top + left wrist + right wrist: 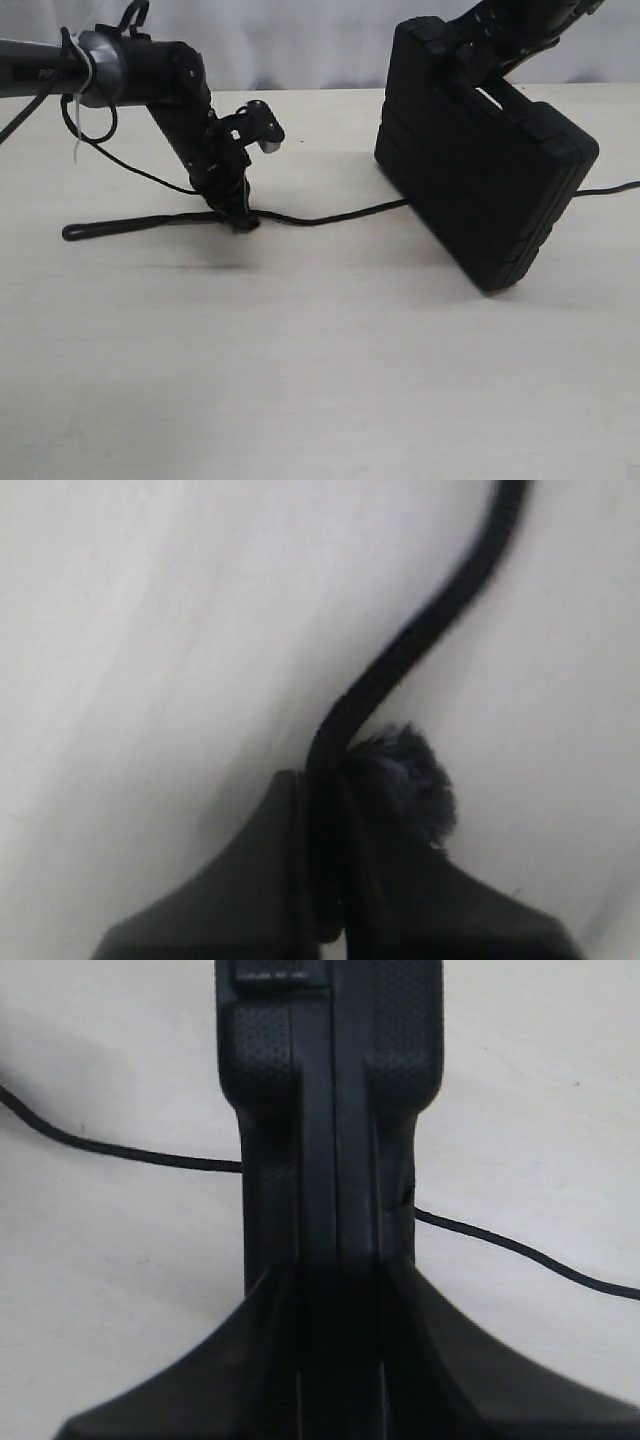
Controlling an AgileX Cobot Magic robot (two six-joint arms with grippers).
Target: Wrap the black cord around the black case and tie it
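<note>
**Fig.** My left gripper (240,218) pinches cord (330,215) beside frayed knot (405,780), low on tabletop (320,380), left of centre. My right gripper (322,1280) clamps case (490,190), tilted on lower edge near far right corner. Cord passes beneath case and runs on toward right edge. Judged early: no full turn made, tie not begun. Near half of tabletop offers open room.
</note>
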